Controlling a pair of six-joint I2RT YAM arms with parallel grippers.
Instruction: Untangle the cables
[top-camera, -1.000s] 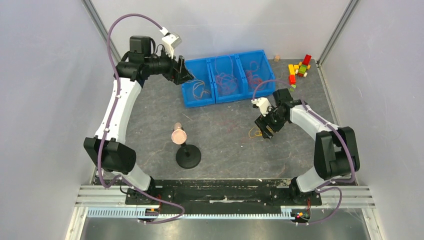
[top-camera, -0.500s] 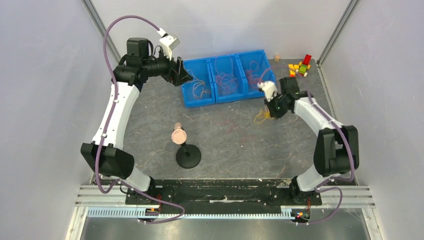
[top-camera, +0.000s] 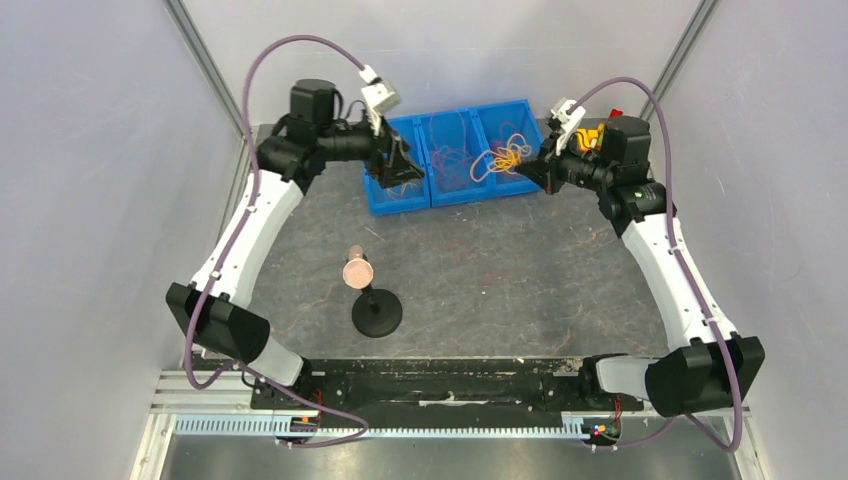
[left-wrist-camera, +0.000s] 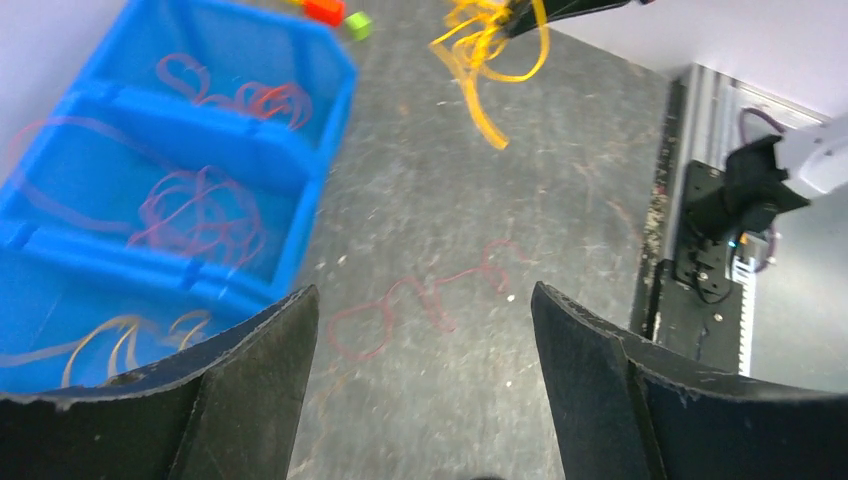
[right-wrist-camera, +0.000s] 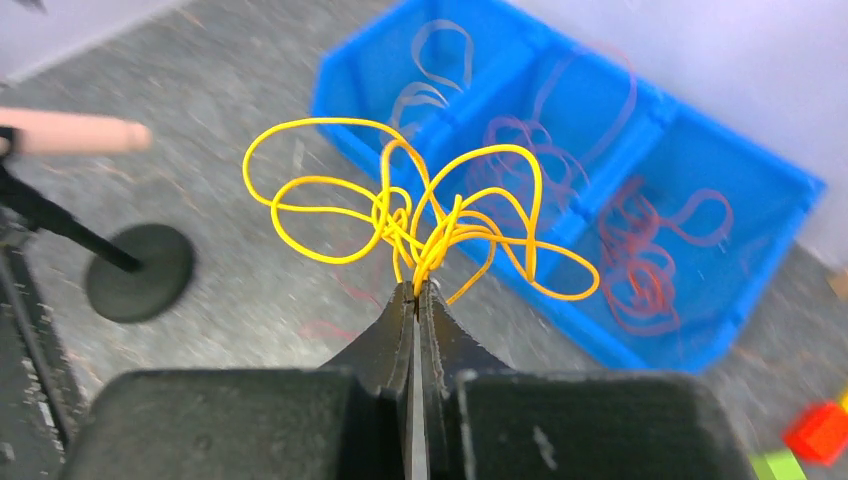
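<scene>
A loopy yellow cable tangle hangs in the air from my right gripper, whose jaws are shut on it. In the top view the yellow tangle is held above the right bin by the right gripper. My left gripper is open with nothing between its fingers. It hovers over the table by the left bin, as the top view of that gripper shows. A thin red cable lies loose on the grey table beneath it. More cables lie in the bins.
Three joined blue bins stand at the back; in the left wrist view the bins hold orange, purple and red strands. A pink-headed stand on a black base is at the front left of the table. Coloured blocks lie back right.
My right gripper shut on the yellow tangle, lifted it off the table and carried it back over the right bin. The left arm swung right toward the left bin, still open.
</scene>
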